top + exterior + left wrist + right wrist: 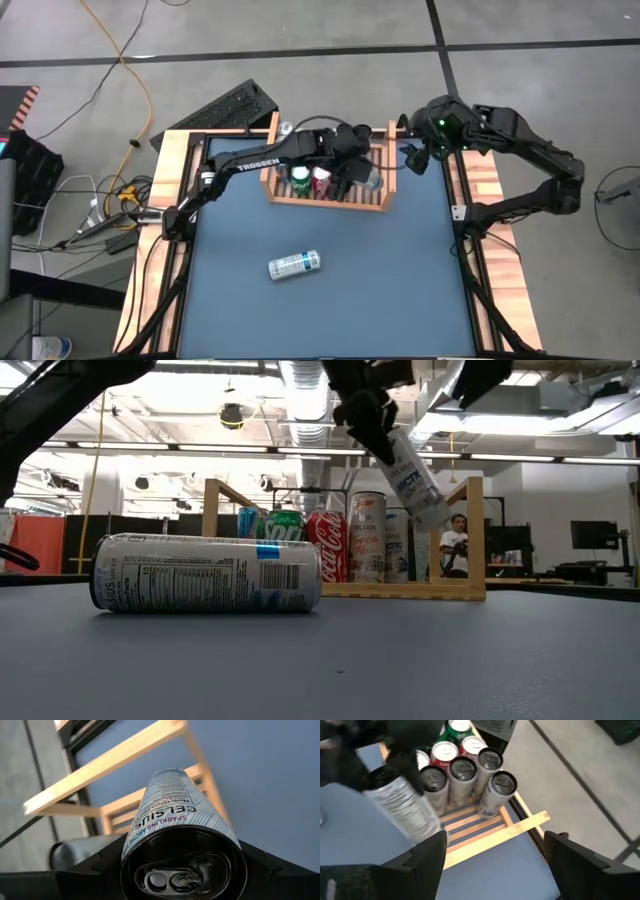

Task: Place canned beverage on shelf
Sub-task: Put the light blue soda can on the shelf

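Celsius can (172,815) tilted in left tool (352,168) over shelf (325,196)

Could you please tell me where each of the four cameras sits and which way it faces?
High: overhead, straight down; both arms, shelf, lying can.
Low: table height, level across to the shelf; left gripper holds a tilted can.
Left wrist: along that can towards the shelf; dark fingers.
Right wrist: onto the shelved cans; open fingers.
All show the shelf.
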